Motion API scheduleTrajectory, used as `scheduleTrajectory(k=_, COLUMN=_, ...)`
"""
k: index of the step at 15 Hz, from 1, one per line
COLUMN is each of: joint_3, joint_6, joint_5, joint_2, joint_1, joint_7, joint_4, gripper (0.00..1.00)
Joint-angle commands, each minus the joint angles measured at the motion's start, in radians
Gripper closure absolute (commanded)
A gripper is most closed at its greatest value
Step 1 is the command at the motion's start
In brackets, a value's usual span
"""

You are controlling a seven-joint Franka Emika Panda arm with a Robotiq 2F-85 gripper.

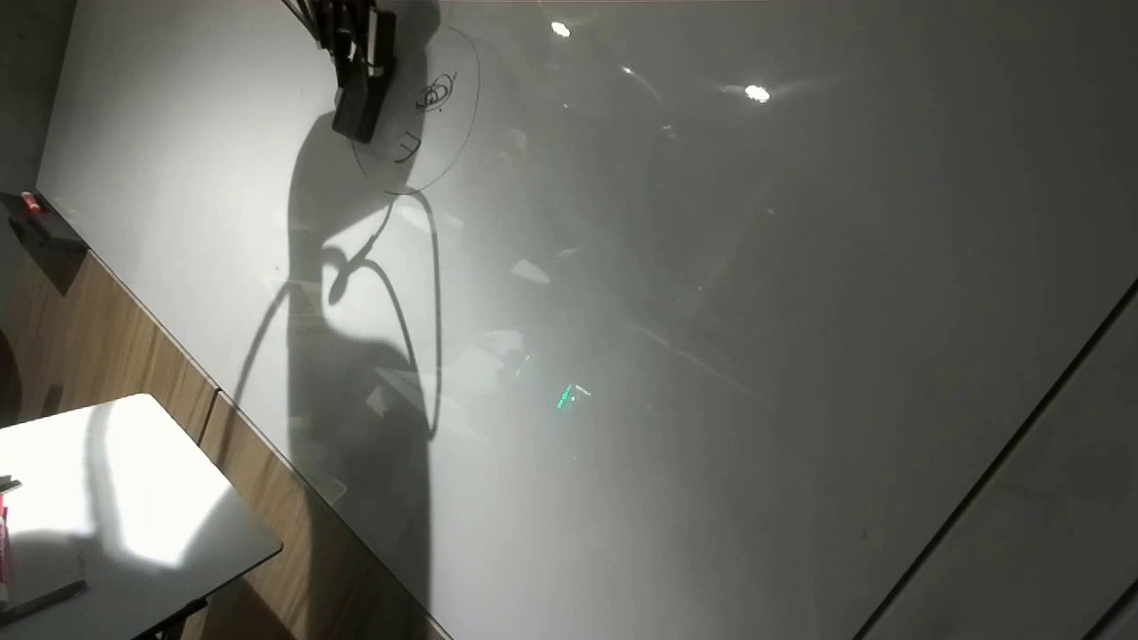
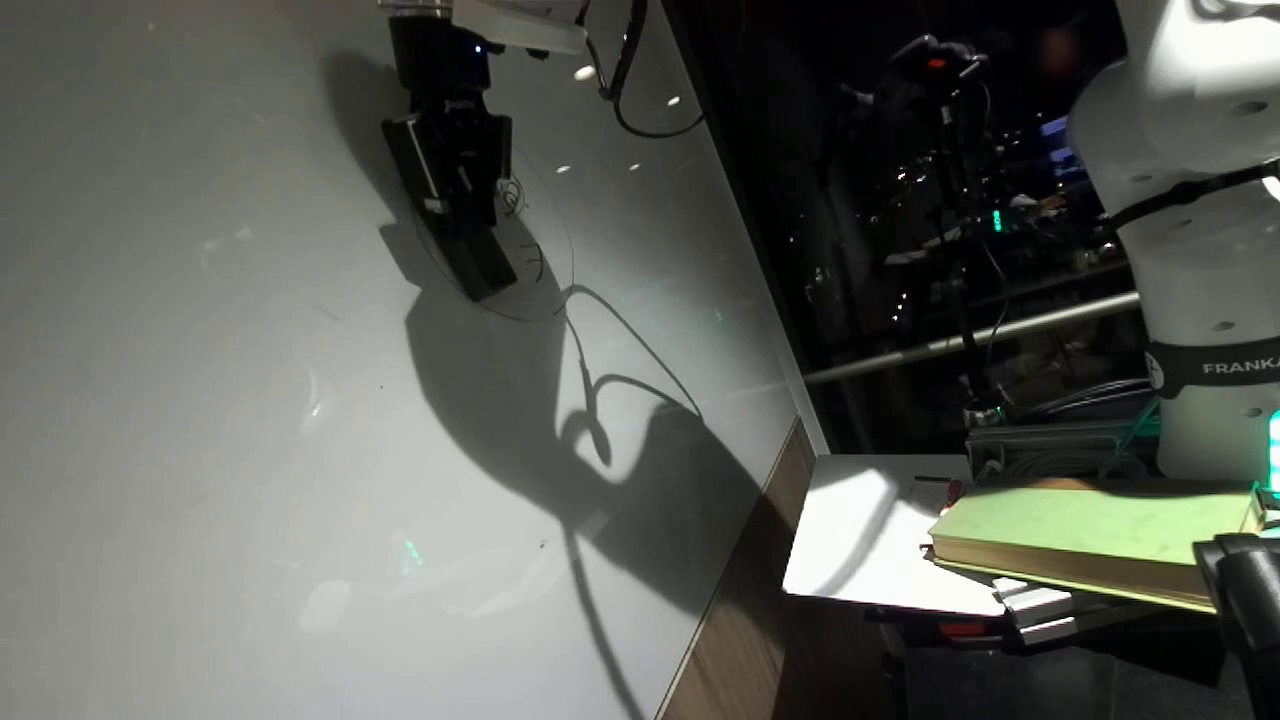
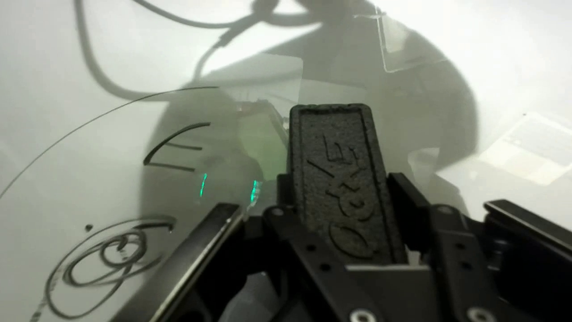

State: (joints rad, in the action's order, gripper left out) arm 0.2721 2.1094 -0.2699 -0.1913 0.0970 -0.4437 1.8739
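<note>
My gripper is shut on a dark grey felt eraser with embossed lettering, held between the two fingers. In both exterior views the gripper holds the eraser at the glossy whiteboard; I cannot tell whether it touches the surface. Beside the eraser are black marks: an E-like mark and a looped scribble. A thin curved line runs around them. The marks also show in both exterior views, the scribble close to the gripper.
A dark holder with a red-tipped item sits at the board's edge, above wood panelling. A white table stands near the board. A green book lies by the white robot arm. Arm shadows and reflections cross the board.
</note>
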Motion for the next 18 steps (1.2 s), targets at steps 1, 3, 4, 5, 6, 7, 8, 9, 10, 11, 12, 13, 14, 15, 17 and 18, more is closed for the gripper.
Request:
scheduleTrajectory(k=1, joint_3=0.017, joint_6=0.081, joint_5=-0.073, joint_2=0.081, joint_1=0.015, joint_7=-0.053, joint_4=-0.011, gripper=0.71)
scheduleTrajectory(k=3, joint_3=0.022, joint_6=0.090, joint_5=-0.097, joint_2=0.092, joint_1=0.029, joint_7=-0.075, joint_4=0.008, gripper=0.71)
scheduleTrajectory(k=4, joint_3=0.025, joint_6=0.091, joint_5=-0.107, joint_2=0.095, joint_1=0.035, joint_7=-0.082, joint_4=0.016, gripper=0.71)
scheduleTrajectory(k=5, joint_3=0.031, joint_6=0.099, joint_5=-0.119, joint_2=0.101, joint_1=0.043, joint_7=-0.097, joint_4=0.026, gripper=0.71)
scheduleTrajectory(k=6, joint_3=0.033, joint_6=0.104, joint_5=-0.128, joint_2=0.103, joint_1=0.050, joint_7=-0.102, joint_4=0.033, gripper=0.71)
scheduleTrajectory(k=7, joint_3=0.036, joint_6=0.108, joint_5=-0.146, joint_2=0.108, joint_1=0.058, joint_7=-0.112, joint_4=0.036, gripper=0.71)
scheduleTrajectory(k=8, joint_3=0.037, joint_6=0.108, joint_5=-0.167, joint_2=0.118, joint_1=0.063, joint_7=-0.120, joint_4=0.030, gripper=0.71)
scheduleTrajectory(k=9, joint_3=0.033, joint_6=0.100, joint_5=-0.180, joint_2=0.125, joint_1=0.066, joint_7=-0.118, joint_4=0.018, gripper=0.71)
scheduleTrajectory(k=10, joint_3=0.026, joint_6=0.090, joint_5=-0.196, joint_2=0.131, joint_1=0.065, joint_7=-0.113, joint_4=-0.004, gripper=0.71)
scheduleTrajectory(k=11, joint_3=0.019, joint_6=0.081, joint_5=-0.202, joint_2=0.132, joint_1=0.063, joint_7=-0.104, joint_4=-0.020, gripper=0.71)
scheduleTrajectory(k=12, joint_3=0.009, joint_6=0.068, joint_5=-0.204, joint_2=0.133, joint_1=0.055, joint_7=-0.088, joint_4=-0.046, gripper=0.71)
scheduleTrajectory(k=13, joint_3=0.000, joint_6=0.056, joint_5=-0.202, joint_2=0.133, joint_1=0.048, joint_7=-0.075, joint_4=-0.068, gripper=0.71)
scheduleTrajectory(k=14, joint_3=-0.010, joint_6=0.040, joint_5=-0.201, joint_2=0.134, joint_1=0.041, joint_7=-0.062, joint_4=-0.093, gripper=0.71)
scheduleTrajectory(k=15, joint_3=-0.017, joint_6=0.025, joint_5=-0.203, joint_2=0.133, joint_1=0.036, joint_7=-0.057, joint_4=-0.110, gripper=0.71)
scheduleTrajectory(k=17, joint_3=-0.024, joint_6=-0.012, joint_5=-0.212, joint_2=0.127, joint_1=0.033, joint_7=-0.060, joint_4=-0.136, gripper=0.71)
scheduleTrajectory(k=18, joint_3=-0.029, joint_6=-0.027, joint_5=-0.216, joint_2=0.124, joint_1=0.030, joint_7=-0.059, joint_4=-0.149, gripper=0.71)
